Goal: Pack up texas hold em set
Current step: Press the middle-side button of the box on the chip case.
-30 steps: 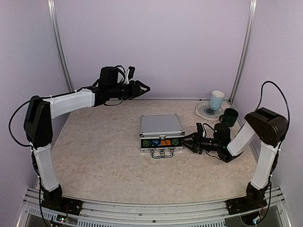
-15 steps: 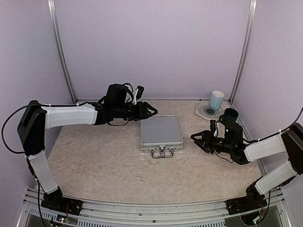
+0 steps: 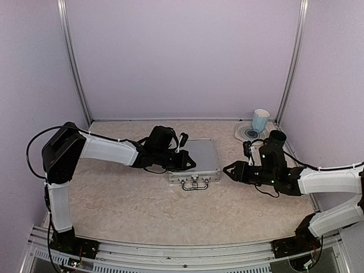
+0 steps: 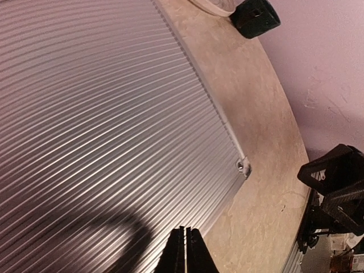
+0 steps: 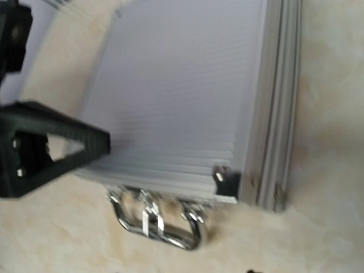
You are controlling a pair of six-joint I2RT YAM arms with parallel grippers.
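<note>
The texas hold em set is a silver ribbed briefcase point(image 3: 196, 154) lying closed in the middle of the table, its chrome handle point(image 3: 194, 183) toward the near edge. My left gripper point(image 3: 191, 166) is shut and empty, its tips low over the lid's near part. In the left wrist view its black fingers point(image 4: 186, 230) meet above the ribbed lid point(image 4: 102, 114). My right gripper point(image 3: 227, 170) hovers open just right of the case's near right corner. Its own fingers are out of frame in the right wrist view, which shows the lid point(image 5: 182, 91), the handle point(image 5: 159, 223) and the left gripper point(image 5: 51, 147).
A round swirled coaster point(image 3: 248, 134) lies at the back right with a light-blue mug point(image 3: 260, 120) on it. A dark mug point(image 3: 277, 138) stands beside it, just behind my right arm, and also appears in the left wrist view point(image 4: 254, 17). Walls close in on three sides.
The case lid, ajar a second ago with contents showing, now lies flat. My left arm swung down onto the lid and its jaws shut. My right gripper backed off, then returned toward the case corner.
</note>
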